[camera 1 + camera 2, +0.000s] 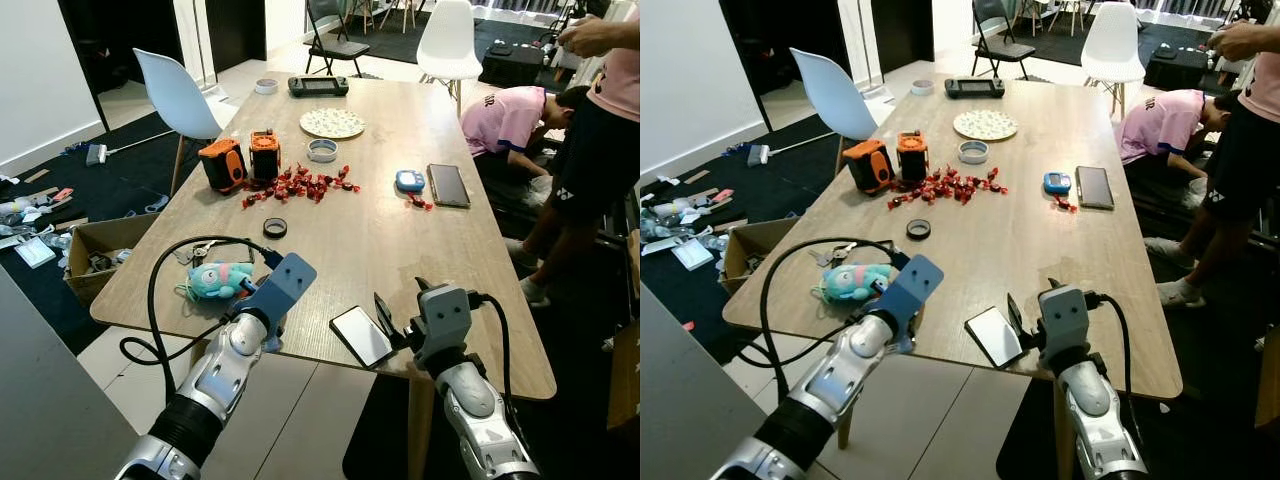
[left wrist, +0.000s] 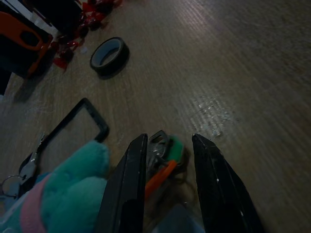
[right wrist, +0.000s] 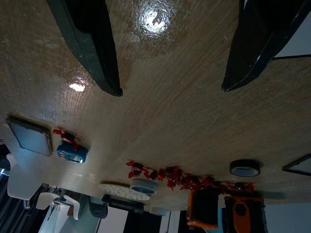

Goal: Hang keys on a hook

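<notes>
A small bunch of keys (image 2: pixel 163 154) with a green and an orange tag lies on the wooden table (image 1: pixel 400 230), near its front left edge. My left gripper (image 2: pixel 169 141) is low over the table, open, with one black finger on each side of the keys. In the eye views its blue wrist block (image 1: pixel 280 285) covers the keys. A teal plush toy (image 1: pixel 218 280) lies just left of that gripper, touching a finger. My right gripper (image 3: pixel 170 90) hangs open and holds nothing over the table's front edge, beside a phone with a white screen.
Other keys on a ring (image 1: pixel 195 250) lie behind the plush. Farther back on the table are a black tape roll (image 1: pixel 275 227), red sweets (image 1: pixel 300 185), two orange boxes (image 1: pixel 240 160), a plate (image 1: pixel 332 123) and a phone (image 1: pixel 448 185). People (image 1: pixel 590 150) are at the right, and a cardboard box (image 1: pixel 100 245) is on the floor at the left.
</notes>
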Tool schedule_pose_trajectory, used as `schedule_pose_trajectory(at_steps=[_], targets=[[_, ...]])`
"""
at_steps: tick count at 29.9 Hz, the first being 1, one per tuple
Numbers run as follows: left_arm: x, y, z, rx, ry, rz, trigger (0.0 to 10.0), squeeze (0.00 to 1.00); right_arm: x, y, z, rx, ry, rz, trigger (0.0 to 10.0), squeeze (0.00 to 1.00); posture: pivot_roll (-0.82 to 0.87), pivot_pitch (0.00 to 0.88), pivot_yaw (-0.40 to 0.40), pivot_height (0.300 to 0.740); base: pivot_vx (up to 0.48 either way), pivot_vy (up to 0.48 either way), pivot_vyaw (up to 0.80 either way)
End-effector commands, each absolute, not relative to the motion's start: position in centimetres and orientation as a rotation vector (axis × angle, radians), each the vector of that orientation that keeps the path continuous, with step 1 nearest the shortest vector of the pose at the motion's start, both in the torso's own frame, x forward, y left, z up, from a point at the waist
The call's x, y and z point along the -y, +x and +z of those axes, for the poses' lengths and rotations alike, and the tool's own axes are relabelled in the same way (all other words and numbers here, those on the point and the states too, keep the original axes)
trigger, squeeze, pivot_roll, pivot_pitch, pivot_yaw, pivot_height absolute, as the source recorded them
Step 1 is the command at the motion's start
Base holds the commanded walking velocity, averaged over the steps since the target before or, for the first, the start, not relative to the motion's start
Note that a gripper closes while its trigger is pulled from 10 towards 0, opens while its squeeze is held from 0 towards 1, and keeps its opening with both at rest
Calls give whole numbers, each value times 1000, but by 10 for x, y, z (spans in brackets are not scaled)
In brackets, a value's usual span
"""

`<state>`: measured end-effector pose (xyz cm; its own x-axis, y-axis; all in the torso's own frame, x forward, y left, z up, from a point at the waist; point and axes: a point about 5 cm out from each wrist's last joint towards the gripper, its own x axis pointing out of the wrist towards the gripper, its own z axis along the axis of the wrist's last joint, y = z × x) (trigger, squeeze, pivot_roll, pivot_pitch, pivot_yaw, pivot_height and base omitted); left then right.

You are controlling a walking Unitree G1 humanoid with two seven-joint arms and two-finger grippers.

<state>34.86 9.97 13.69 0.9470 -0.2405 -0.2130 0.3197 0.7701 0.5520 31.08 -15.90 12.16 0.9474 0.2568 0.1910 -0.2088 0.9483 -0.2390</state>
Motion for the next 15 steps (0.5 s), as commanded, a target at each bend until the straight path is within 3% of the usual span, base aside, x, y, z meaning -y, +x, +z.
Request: schedule_pose_trajectory(at_steps=[1,4,5,7,9,12,14,15], targets=[[-107,347,133,-140,644,-302,8235,0,164,309,116,193,-211,227,10000,0,87,156,-11,740,0,0,0],[-115,350,138,-121,665,-271,8039,0,163,310,117,195,-208,227,10000,0,91,150,-12,740,0,0,0],[-117,350,140,-112,676,-267,8588,0,163,310,117,196,-208,227,10000,0,91,150,-12,740,0,0,0],[-119,350,141,-105,682,-267,8588,0,163,310,117,196,-207,227,10000,0,91,150,-12,740,0,0,0],[-124,346,144,-89,703,-298,9569,0,163,310,116,195,-206,225,10000,0,91,150,-12,740,0,0,0],[-126,343,145,-86,714,-325,9373,0,164,310,116,194,-206,224,10000,0,91,150,-12,740,0,0,0],[-128,332,143,-98,740,-408,8157,0,164,309,116,193,-206,224,10000,0,98,155,-13,740,0,0,0],[-128,332,143,-98,740,-408,8157,0,164,309,116,193,-206,224,10000,0,98,155,-13,740,0,0,0]])
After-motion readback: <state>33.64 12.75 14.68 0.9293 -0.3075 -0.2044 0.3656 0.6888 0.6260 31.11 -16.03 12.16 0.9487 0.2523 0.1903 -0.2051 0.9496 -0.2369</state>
